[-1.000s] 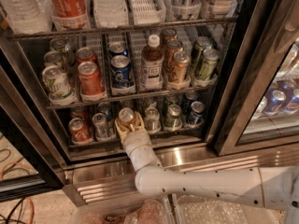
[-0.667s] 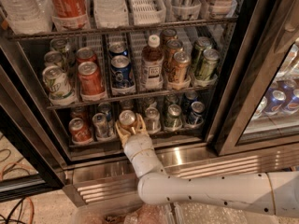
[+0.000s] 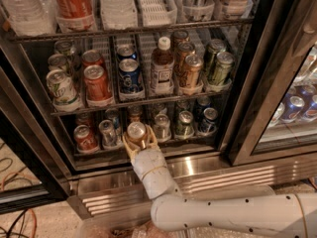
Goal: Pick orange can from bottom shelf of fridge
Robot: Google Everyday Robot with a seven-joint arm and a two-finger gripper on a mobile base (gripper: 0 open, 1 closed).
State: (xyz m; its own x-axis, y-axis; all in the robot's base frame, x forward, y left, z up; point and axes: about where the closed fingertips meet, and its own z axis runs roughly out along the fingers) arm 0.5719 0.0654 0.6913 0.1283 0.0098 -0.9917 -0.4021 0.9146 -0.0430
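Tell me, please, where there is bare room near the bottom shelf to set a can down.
The ribbed steel base in front of the bottom shelf, right of the arm, is bare. A white tray on the top rack looks empty. The bottom shelf is crowded: each visible lane holds cans, and the gripper sits mid-row, jaws around the orange can.

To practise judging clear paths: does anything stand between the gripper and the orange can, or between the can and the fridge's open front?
Nothing visible does. The gripper grips the orange can at the front of the bottom shelf; neighbouring silver cans stand beside it, not in front.
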